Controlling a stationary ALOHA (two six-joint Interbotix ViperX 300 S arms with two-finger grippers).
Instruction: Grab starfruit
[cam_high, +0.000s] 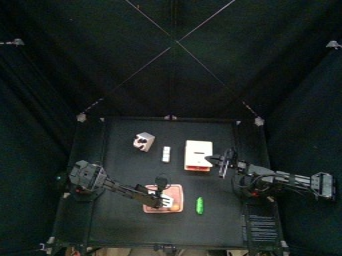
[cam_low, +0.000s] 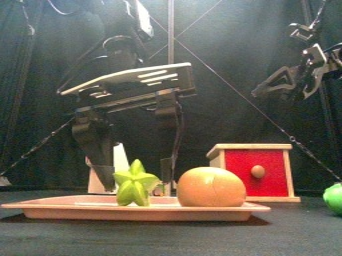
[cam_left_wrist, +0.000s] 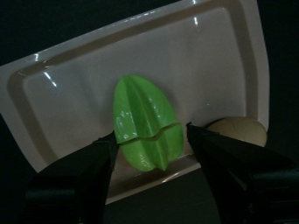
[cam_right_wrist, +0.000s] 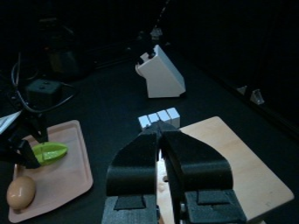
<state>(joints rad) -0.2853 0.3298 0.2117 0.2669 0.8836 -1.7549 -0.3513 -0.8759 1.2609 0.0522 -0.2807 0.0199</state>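
Between your left hand's (cam_left_wrist: 155, 162) spread jaws sits the starfruit (cam_left_wrist: 147, 122), lying on the tray (cam_left_wrist: 70, 83) with a brown egg (cam_low: 211, 186) just beside it, so you're lined up to close along its narrow width. Your right hand (cam_right_wrist: 167, 149), jaws together, idles well apart over the wooden board (cam_right_wrist: 239, 166).

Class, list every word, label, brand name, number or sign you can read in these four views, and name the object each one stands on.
None: no readable text in any view.
Starfruit, tray, brown egg: unmarked.
Red box: only a round knob, no lettering.
White block: no markings legible.
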